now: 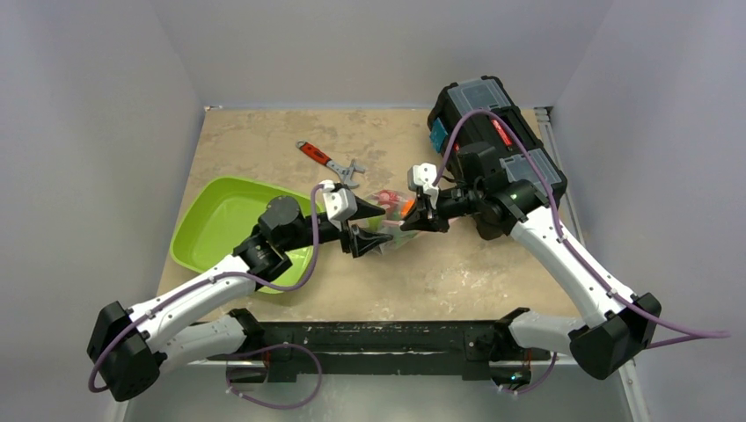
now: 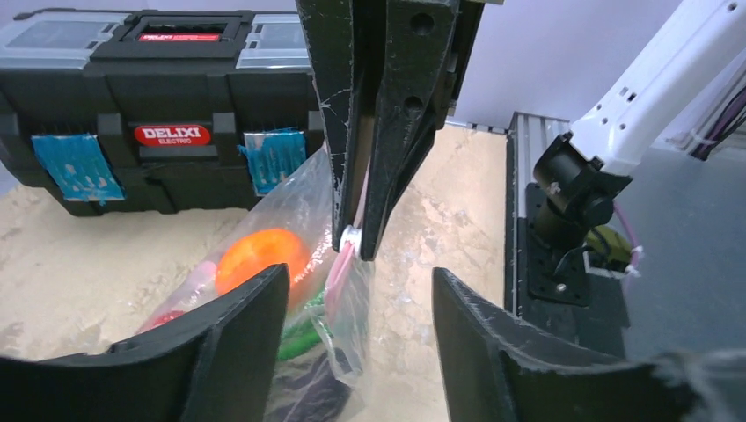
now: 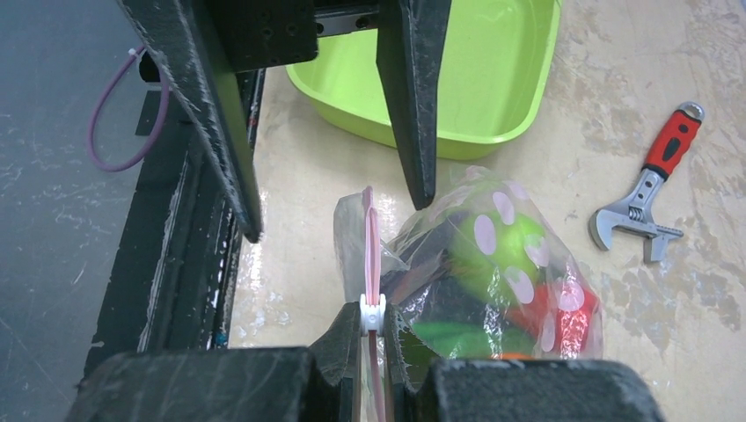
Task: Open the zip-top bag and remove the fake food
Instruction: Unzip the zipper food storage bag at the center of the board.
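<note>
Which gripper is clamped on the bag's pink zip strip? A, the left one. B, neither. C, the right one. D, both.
C: the right gripper is shut on the pink zip strip of the zip-top bag, while the left gripper has its fingers apart, gripping nothing.

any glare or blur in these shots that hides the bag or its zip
Left wrist: zip-top bag sharp, the left tool smears soft at bottom right. Right wrist: sheen on the table by its edge, zip strip crisp. Top external: even light, bag tiny.

White arms (image 1: 193,292), black joints (image 1: 264,251), purple cables (image 1: 691,335)
</note>
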Controlling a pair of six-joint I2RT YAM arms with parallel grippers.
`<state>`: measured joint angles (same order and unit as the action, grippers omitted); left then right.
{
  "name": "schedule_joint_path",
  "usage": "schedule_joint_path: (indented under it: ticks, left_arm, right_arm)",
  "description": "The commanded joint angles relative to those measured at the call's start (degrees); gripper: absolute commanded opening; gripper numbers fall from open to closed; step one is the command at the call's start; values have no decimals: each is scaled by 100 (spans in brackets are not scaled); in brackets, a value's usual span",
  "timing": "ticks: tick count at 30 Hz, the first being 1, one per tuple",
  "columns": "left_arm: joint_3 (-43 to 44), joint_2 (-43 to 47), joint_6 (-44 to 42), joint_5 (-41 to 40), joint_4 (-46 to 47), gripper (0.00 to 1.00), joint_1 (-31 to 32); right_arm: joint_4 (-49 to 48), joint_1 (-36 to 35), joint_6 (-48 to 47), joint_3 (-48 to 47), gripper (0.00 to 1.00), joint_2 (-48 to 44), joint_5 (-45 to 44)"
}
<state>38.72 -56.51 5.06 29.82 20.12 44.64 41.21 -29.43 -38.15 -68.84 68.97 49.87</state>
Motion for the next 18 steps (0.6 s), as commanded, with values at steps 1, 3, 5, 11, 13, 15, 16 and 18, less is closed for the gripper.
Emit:
schedule_joint_path:
  ticks: [1,3,5,11,13,15,16,18]
  left_arm:
    - [360,-279,-190,187,112,51,-26]
    - [504,-413,-190,274,-29,43,-26]
    - [548,-488,-181,305,-92,41,-26]
    - [585,-501,-225,377,-253,31,-26]
    - [593,-511,-250,412,-312,29,-23]
    - [605,-519,-249,438,-339,16,-26]
    - [614,-526,-251,444,-356,5,-24]
    - [637,-532,-249,470,-395,0,-26]
  right_arm:
    - [-8,25,-111,37,0,-77,93]
    - [-7,29,-114,38,0,-78,93]
    - [3,25,-122,29,0,-85,93]
    - [1,25,-131,37,0,-116,61]
    - [1,25,-136,29,0,-121,50]
    - [1,33,-132,37,0,-129,41]
    - [-3,36,-131,46,0,-127,40]
    - [-7,38,-123,53,0,-138,11]
